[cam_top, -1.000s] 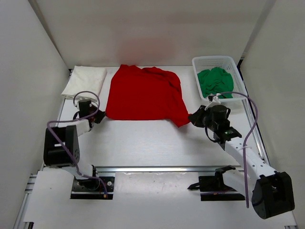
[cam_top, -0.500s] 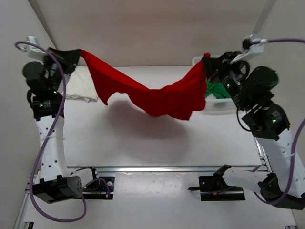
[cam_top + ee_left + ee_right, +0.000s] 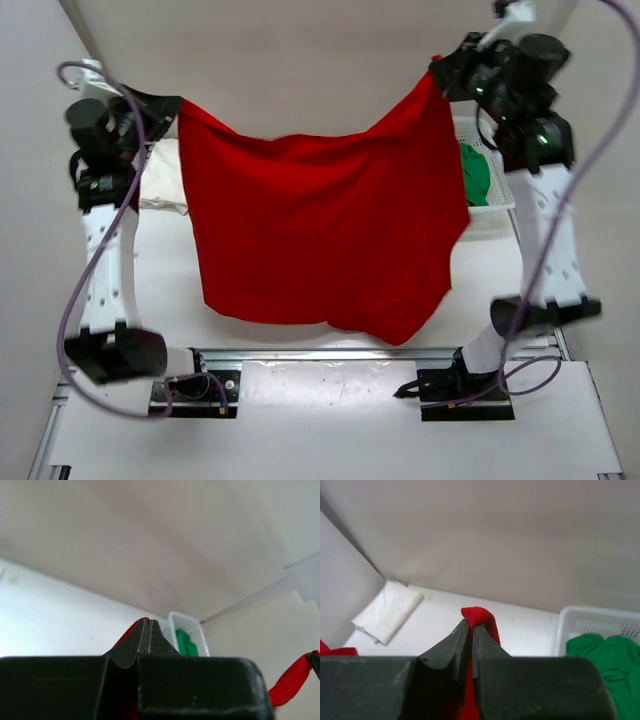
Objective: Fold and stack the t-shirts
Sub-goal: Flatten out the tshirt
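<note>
Left jaws, right jaws pinch red t-shirt (image 3: 320,230) by top corners; it hangs spread, top edge left-right. Three t-shirts: white t-shirt (image 3: 160,185) folded, worktop far-left corner; green t-shirt (image 3: 476,172) in single basket (image 3: 490,218).

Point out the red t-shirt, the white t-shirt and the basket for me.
red t-shirt (image 3: 320,230), top view, middle of the hanging cloth.
white t-shirt (image 3: 387,611), right wrist view, centre of the folded cloth.
basket (image 3: 600,619), right wrist view, its mesh wall.

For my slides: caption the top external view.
Left gripper and right gripper hold the red t-shirt spread aloft; white t-shirt folded behind, green t-shirt in basket.
</note>
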